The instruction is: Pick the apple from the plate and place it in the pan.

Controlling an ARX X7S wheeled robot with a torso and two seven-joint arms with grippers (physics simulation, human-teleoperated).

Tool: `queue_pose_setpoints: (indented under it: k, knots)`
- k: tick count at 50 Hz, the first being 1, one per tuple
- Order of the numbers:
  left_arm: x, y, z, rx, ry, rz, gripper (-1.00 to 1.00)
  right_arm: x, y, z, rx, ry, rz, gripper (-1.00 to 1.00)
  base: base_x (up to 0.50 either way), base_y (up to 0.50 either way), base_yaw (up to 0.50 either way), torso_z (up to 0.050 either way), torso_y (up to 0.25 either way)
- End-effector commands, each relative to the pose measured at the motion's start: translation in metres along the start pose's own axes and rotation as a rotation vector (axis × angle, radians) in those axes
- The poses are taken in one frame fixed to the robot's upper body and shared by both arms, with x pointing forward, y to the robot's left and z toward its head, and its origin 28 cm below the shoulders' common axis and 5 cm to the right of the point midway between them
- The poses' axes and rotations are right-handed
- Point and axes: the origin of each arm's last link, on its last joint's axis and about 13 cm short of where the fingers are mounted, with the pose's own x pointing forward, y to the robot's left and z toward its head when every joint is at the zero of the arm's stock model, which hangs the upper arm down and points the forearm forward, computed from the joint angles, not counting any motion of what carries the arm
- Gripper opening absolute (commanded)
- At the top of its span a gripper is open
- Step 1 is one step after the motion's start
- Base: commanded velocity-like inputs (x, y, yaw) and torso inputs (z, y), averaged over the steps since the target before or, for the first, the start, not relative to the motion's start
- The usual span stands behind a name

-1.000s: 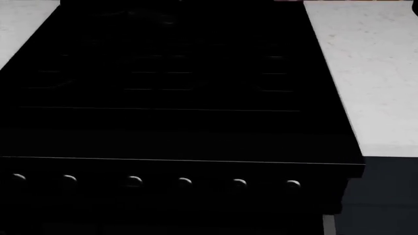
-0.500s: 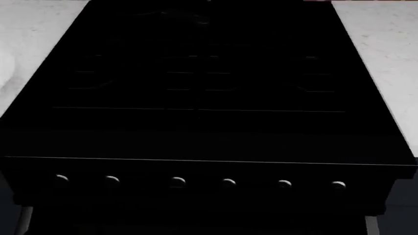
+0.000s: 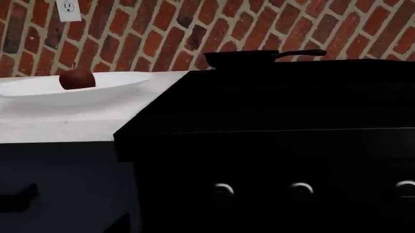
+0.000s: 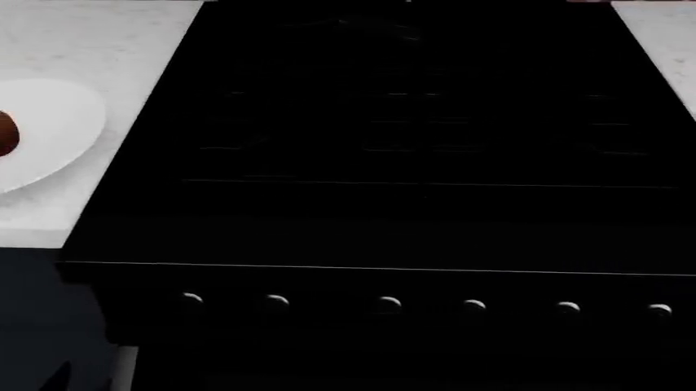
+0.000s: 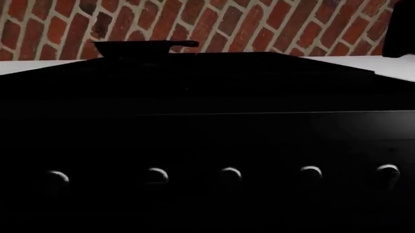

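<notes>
The small dark red apple [image 3: 77,79] lies on the white plate [image 3: 123,82] on the pale counter left of the black stove. In the head view the plate [image 4: 49,130] is at the left edge, with the apple [image 4: 5,133] cut off by the frame edge. The black pan [image 3: 243,59] sits at the back of the stovetop, its handle pointing away from the plate. It also shows in the right wrist view [image 5: 133,47]. In the head view it cannot be told apart from the dark stovetop. The left gripper's dark fingertips just show at the bottom edge of the head view.
The black stove [image 4: 413,220] fills the head view, with a row of knobs [image 4: 386,305] on its front. Pale counter [image 4: 98,41] lies on both sides. A brick wall [image 3: 194,29] with a white outlet [image 3: 68,9] stands behind. A dark object [image 5: 399,29] stands on the right counter.
The head view has swung left. The stove has slid to the right in the picture, and the plate with the apple has come into view at the left edge.
</notes>
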Motion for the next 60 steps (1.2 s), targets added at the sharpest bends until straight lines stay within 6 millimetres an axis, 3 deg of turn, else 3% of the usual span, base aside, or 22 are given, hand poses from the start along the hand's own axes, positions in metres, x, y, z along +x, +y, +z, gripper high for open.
queue_pose_setpoints:
  k: [1,60]
  knots:
    - [0.003,-0.001,-0.003,0.004,0.007,0.001,1.00,0.003,-0.001,-0.002,0.005,0.004,-0.003,1.00,0.00,0.33,0.00,0.000,0.000]
    - [0.000,0.010,0.003,-0.007,-0.003,0.016,1.00,0.005,0.005,0.003,-0.007,0.012,0.010,1.00,0.00,0.33,0.00,0.000,0.000]
